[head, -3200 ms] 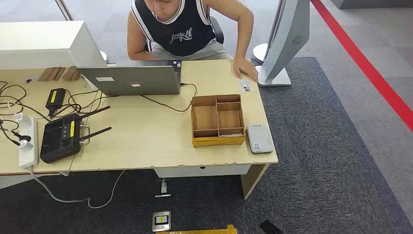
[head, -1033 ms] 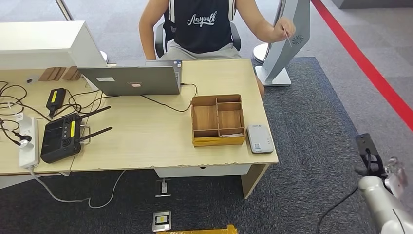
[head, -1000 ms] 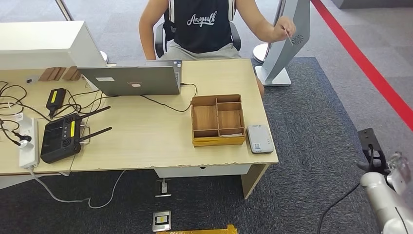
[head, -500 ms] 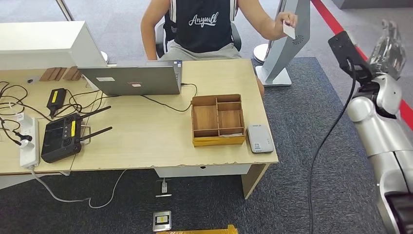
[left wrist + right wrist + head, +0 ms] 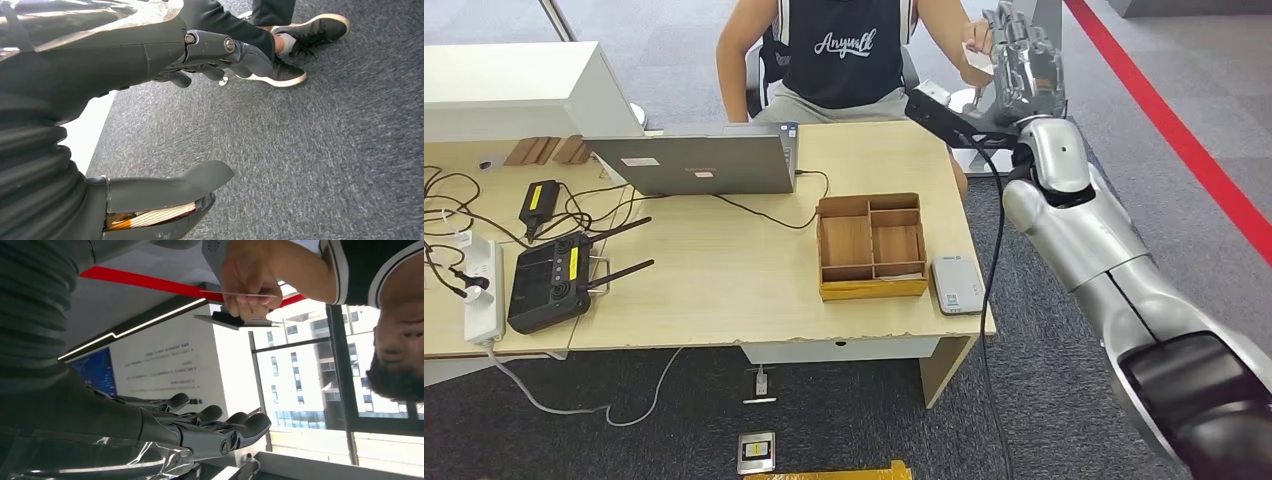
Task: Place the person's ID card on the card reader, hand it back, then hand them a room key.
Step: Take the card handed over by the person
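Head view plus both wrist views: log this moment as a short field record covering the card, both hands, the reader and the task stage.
id card: pinched in the person's hand, white ID card held up beyond the desk's far corner
right hand: right hand raised beside the card, fingers extended, holding nothing
left hand: left hand empty, above grey carpet
card reader: card reader on the desk, right of the wooden tray, nothing on it
stage: card not yet taken

ID card [image 5: 977,58] white | card reader [image 5: 957,284] pale grey | bench [image 5: 724,280] light wood | divided tray [image 5: 870,246] brown wood | carpet [image 5: 1064,360] dark grey | floor stripe [image 5: 1174,130] red | right arm [image 5: 1104,260] silver
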